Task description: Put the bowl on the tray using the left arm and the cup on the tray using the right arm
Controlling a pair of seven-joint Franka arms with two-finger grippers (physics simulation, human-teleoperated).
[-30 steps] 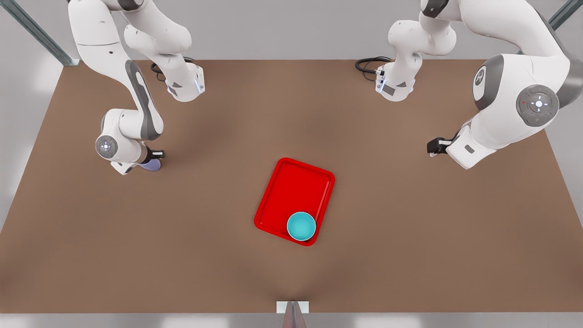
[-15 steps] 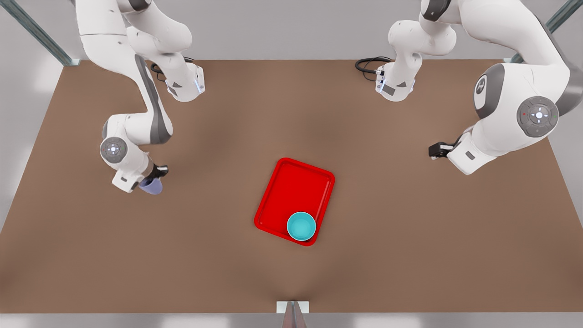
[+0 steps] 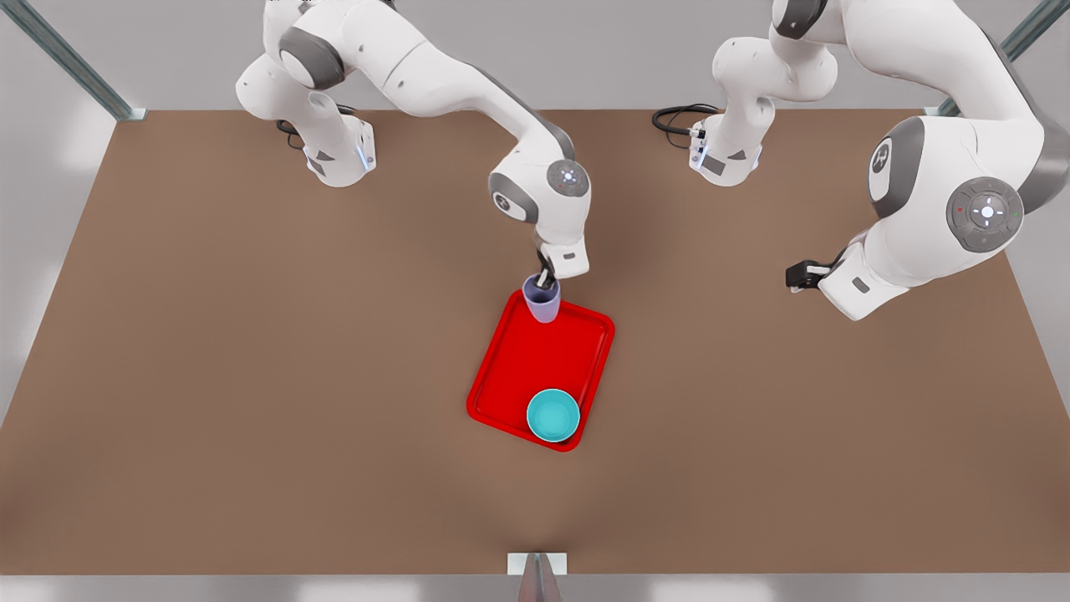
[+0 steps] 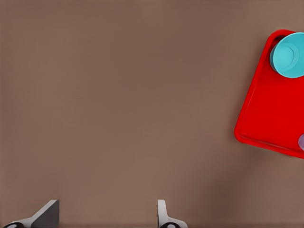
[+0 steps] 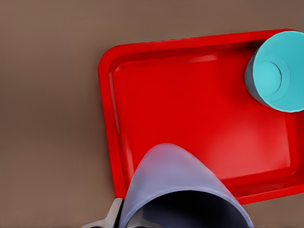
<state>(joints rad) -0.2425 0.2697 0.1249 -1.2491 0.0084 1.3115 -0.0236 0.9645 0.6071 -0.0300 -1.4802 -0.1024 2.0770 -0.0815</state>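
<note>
- Front view, from its left side: the right arm (image 3: 435, 67) reaches out from its base at the back of the brown desk (image 3: 251, 376) toward the red tray (image 3: 518, 368), which serves as the landmark.
- The right claw (image 3: 545, 278) hangs over the tray's far short edge, clamped on the rim of the lavender cup (image 3: 542, 301).
- The cup sits upright in that grip with its mouth up, above the far end of the tray; whether its base touches the tray floor cannot be told.
- In the right wrist view the cup (image 5: 183, 190) fills the near foreground with its dark opening facing the camera, and the tray (image 5: 156, 114) spreads out beyond it.
- The turquoise bowl (image 3: 552, 415) rests inside the tray at the near end, in the corner toward the front view's right, close against the rim and well apart from the cup.
- The right wrist view shows the bowl (image 5: 278, 71) tucked into that same tray corner.
- To the front view's right of the tray, well away from it, the left arm (image 3: 945, 184) waits above bare desk.
- The left claw (image 3: 802, 274) holds nothing, and the left wrist view shows its fingers (image 4: 47, 213) spread wide over the desk (image 4: 118, 95).
- That left wrist view also catches the tray (image 4: 270, 118) off to one side with the bowl (image 4: 289, 54) in its corner.
</note>
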